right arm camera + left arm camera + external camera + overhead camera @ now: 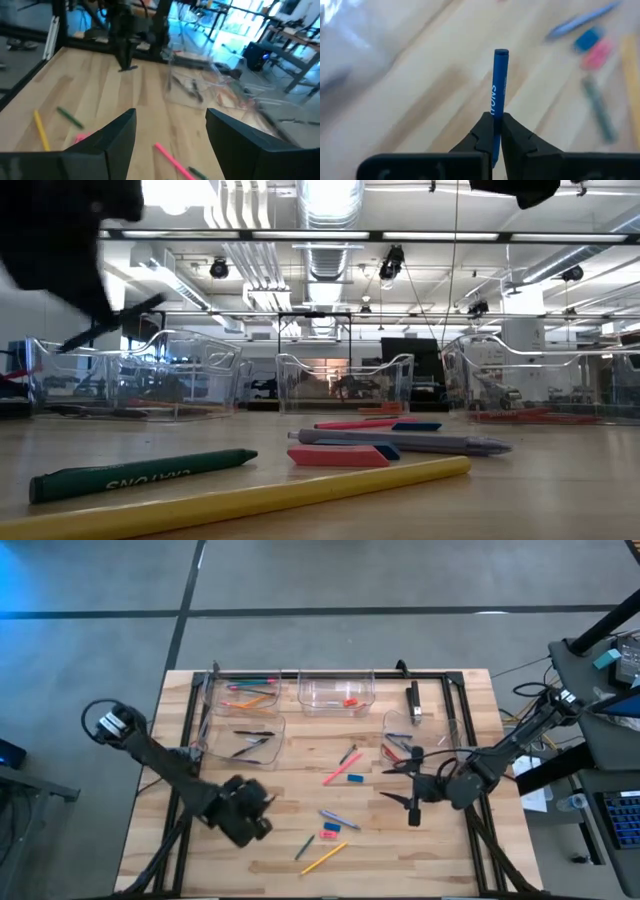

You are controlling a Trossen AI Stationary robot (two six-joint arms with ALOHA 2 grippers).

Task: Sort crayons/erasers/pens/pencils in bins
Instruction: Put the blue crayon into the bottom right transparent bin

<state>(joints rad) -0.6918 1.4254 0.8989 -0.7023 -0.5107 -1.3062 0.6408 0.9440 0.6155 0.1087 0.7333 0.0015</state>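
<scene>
My left gripper (496,120) hangs over the table's near left part (258,812), shut on a blue crayon (499,80). My right gripper (170,120) hovers open and empty at the right (408,790). Four clear bins stand on the far half: one with pencils (240,692), one with an eraser (335,692), one with pens (245,740), one with crayons (415,735). Loose on the wood lie a pink pencil (342,772), a blue eraser (354,778), a grey pen (340,818), a red eraser (331,829), a green crayon (304,847) and a yellow pencil (324,857). My left gripper pinches the blue crayon's lower part (496,116) between its two fingers. The crayon lies along the fingers and reaches back between them, its free end (501,53) sticking out ahead. The fingers slant downward, and the crayon is lifted clear of the table.
A black metal frame (455,700) runs round the table's edges, with a black fixture (413,700) at the far right. In the low view the green crayon (140,473) and yellow pencil (250,500) lie nearest the front edge. Loose things lie between the two arms.
</scene>
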